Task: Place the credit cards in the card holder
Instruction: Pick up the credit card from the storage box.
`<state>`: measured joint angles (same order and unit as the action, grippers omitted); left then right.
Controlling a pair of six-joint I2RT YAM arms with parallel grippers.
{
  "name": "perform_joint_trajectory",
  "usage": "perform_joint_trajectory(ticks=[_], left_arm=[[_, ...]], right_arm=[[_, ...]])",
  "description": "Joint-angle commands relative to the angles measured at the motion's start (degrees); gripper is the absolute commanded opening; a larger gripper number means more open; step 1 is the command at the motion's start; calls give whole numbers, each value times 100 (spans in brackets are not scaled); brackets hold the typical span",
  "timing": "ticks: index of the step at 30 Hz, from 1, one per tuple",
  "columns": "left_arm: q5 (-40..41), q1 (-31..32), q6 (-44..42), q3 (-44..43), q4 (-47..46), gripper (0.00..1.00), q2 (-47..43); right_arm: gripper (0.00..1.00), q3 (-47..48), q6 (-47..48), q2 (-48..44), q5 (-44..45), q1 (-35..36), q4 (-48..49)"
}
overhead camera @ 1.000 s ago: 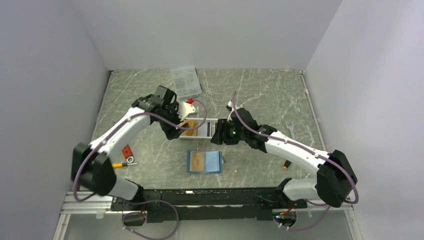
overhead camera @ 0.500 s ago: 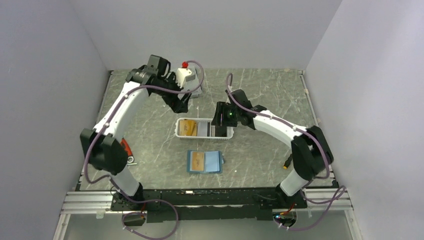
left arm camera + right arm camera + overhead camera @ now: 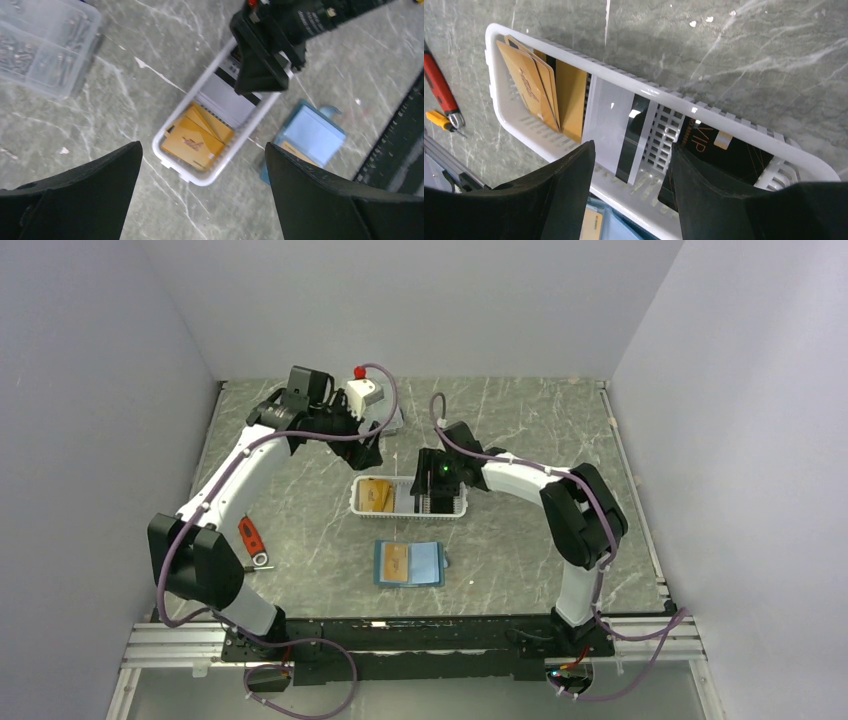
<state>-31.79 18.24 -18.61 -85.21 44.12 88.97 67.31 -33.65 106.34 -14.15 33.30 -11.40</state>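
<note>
Over basket [image 3: 624,83] rim, right gripper [image 3: 631,192] parted, credit cards [image 3: 525,84] below

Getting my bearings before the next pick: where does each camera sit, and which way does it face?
Top external: high behind the arm bases, looking down at the table; left gripper and right gripper show.
Left wrist: raised, facing down past its fingers at the white basket; right gripper visible.
Right wrist: low over the basket, looking in between its fingers.
Shared: all three show the gold cards and blue card holder.
</note>
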Motion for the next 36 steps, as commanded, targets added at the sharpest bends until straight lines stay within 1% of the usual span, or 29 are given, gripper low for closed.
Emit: perform_joint_trajectory(ticks=[1, 5, 9, 13, 17, 22, 29, 32, 36], left_arm=[[541, 69, 387, 656, -1266, 99, -389], [1124, 316, 380, 963, -1777, 99, -366], [1297, 372, 500, 1255, -2417, 99, -219], [1626, 570, 188, 1409, -2815, 98, 23], [1608, 602, 34, 1467, -3128, 98, 304], [1368, 597, -1, 1491, -3120, 99, 529], [1247, 593, -62, 1995, -3530, 99, 343], [1207, 593, -107, 1935, -3407, 99, 424], [1139, 577, -129, 1881, -3290, 99, 418]], right_arm=[[61, 307, -62, 108, -10, 10, 334], [62, 375, -118, 268, 10, 62, 394], [62, 522, -146, 451, 212, 174, 272], [62, 501, -186, 533, 457, 296, 231], [63, 494, -251, 624, 681, 414, 185], [62, 452, -351, 744, 1076, 551, 74], [53, 178, -507, 694, 1626, 643, -60], [49, 171, -547, 750, 1814, 719, -172], [42, 74, -644, 781, 1886, 748, -131]])
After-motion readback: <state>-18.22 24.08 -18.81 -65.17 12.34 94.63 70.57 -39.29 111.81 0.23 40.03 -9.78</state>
